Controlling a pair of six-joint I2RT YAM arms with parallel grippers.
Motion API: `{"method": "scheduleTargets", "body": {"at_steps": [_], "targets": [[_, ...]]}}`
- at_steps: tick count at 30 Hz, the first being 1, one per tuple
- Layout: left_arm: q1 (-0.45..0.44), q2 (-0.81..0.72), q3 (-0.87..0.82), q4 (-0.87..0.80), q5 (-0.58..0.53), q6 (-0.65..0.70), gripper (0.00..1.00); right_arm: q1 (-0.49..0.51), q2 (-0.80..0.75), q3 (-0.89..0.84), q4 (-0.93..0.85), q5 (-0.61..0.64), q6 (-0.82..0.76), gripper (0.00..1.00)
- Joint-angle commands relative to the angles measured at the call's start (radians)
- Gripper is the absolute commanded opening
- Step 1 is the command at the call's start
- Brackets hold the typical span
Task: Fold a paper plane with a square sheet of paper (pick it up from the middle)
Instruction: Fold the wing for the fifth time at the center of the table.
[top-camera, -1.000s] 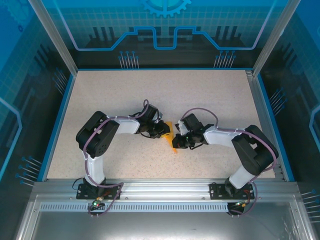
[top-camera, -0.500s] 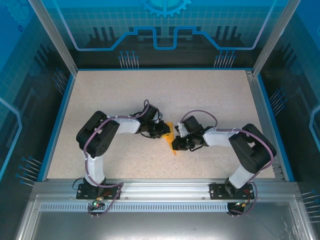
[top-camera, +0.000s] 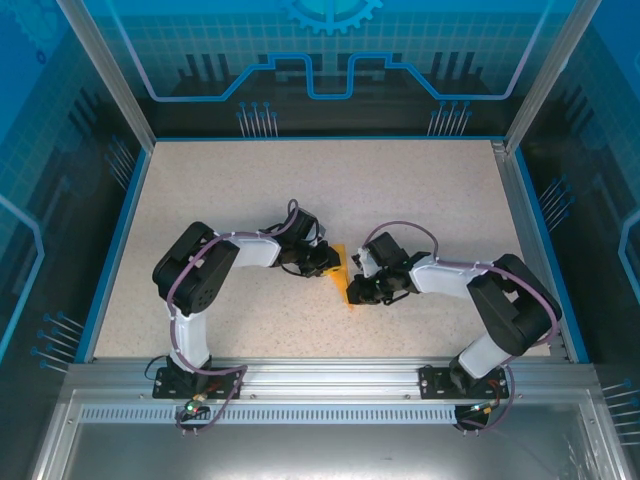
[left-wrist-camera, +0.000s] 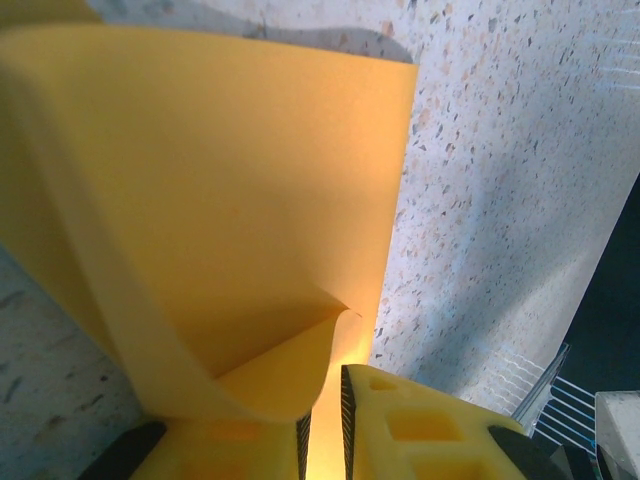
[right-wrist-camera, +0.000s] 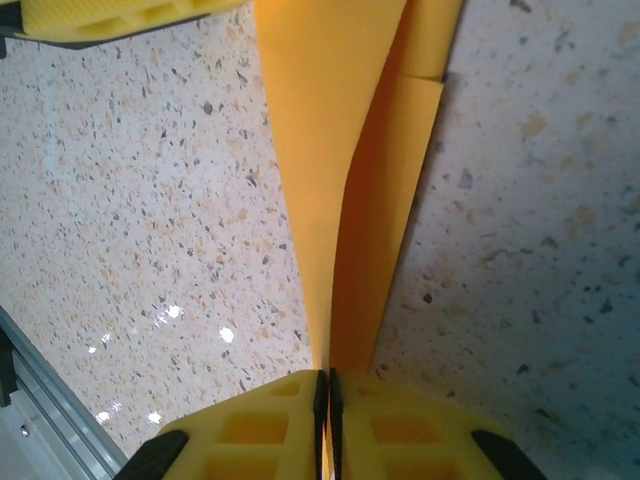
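The square sheet of paper (top-camera: 343, 284) is bright orange and folded into a narrow, creased strip, lying on the table between both arms. My left gripper (top-camera: 331, 263) pinches its upper end; in the left wrist view the paper (left-wrist-camera: 230, 170) fans out from the jaws, whose pads stand a sliver apart with paper between them at my left gripper (left-wrist-camera: 325, 430). My right gripper (top-camera: 356, 290) grips the lower end. In the right wrist view its pads are pressed together on the fold at my right gripper (right-wrist-camera: 328, 420), and the paper (right-wrist-camera: 340, 150) runs up towards the left gripper's yellow finger (right-wrist-camera: 120, 15).
The speckled tabletop (top-camera: 300, 190) stretches away behind the grippers. A blue rim and metal frame posts (top-camera: 110, 80) border it. An aluminium rail (top-camera: 320, 375) carrying both arm bases runs along the near edge.
The right arm's elbow has swung slightly and its gripper has shifted a little along the paper. The left arm and the paper have stayed put.
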Motion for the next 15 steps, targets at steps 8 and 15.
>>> {"method": "scheduleTargets", "body": {"at_steps": [8,15], "targets": [[-0.002,0.055,-0.006,-0.099,-0.039,0.015,0.19,0.061,0.055,0.028,-0.089,-0.004,-0.028,0.04],[-0.002,0.058,-0.001,-0.116,-0.045,0.012,0.18,0.099,0.136,0.023,-0.17,0.059,-0.05,0.02]]}}
